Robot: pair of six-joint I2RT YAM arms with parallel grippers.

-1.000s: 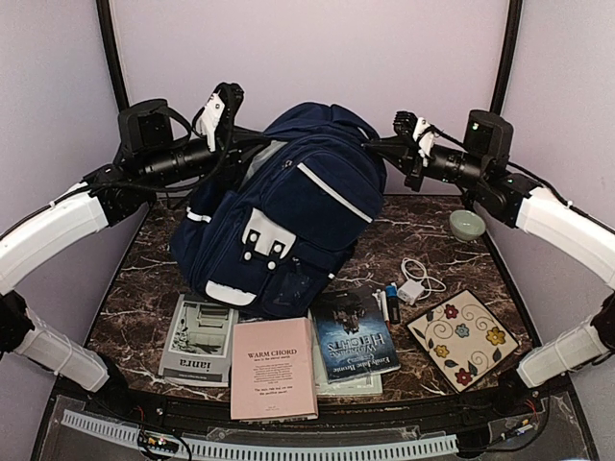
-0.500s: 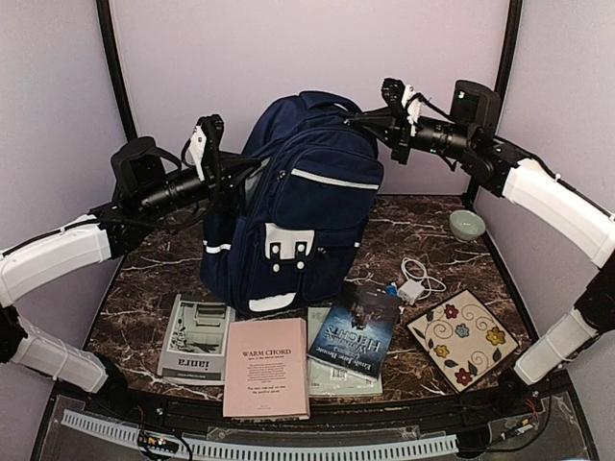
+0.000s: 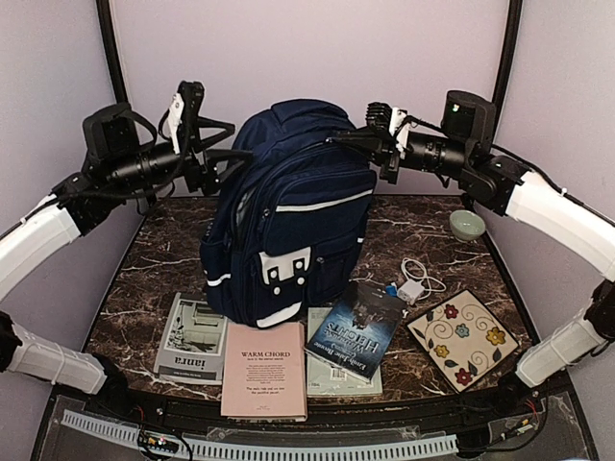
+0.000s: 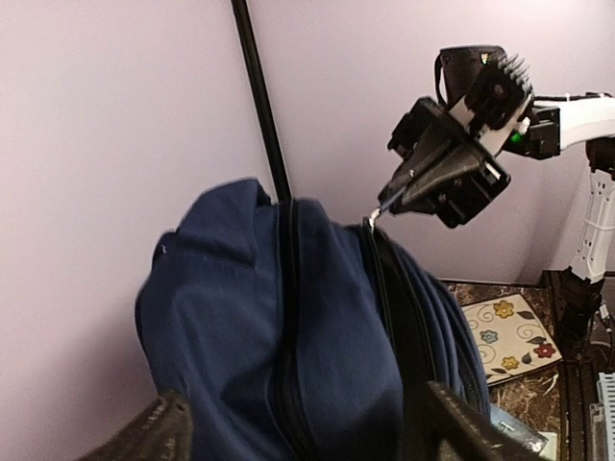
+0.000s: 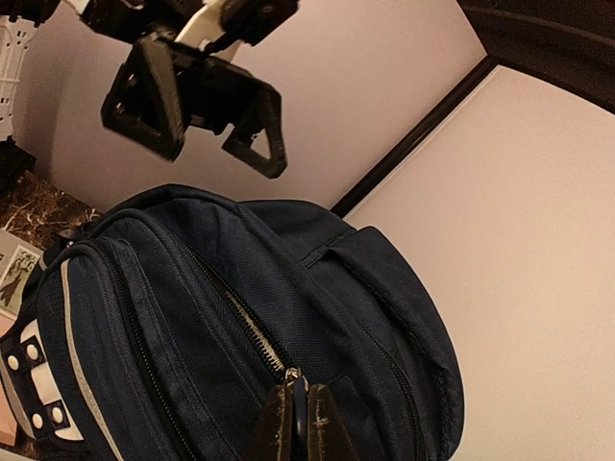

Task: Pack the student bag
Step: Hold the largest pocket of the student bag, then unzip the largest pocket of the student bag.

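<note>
The student bag (image 3: 288, 226) stands upright in the middle of the table, navy with thin white stripes and a pale buckle patch low on its front. My left gripper (image 3: 223, 154) hangs open just left of the bag's top. In the left wrist view its fingers (image 4: 144, 437) straddle the bag's upper back (image 4: 288, 346) without gripping it. My right gripper (image 3: 333, 142) is at the bag's top right, shut on a zipper pull (image 5: 298, 408) on a partly open zip. The bag's inside is hidden.
In front of the bag lie a grey book (image 3: 192, 338), a pink book (image 3: 264, 370) and a dark blue book (image 3: 354, 327) resting on white paper. To the right are a white charger with its cable (image 3: 415, 279), a floral tile (image 3: 463, 336) and a pale green bowl (image 3: 467, 226).
The bag has come from a lean to upright. My left gripper has let go and opened, moving up and left. My right gripper stays shut on the zipper pull.
</note>
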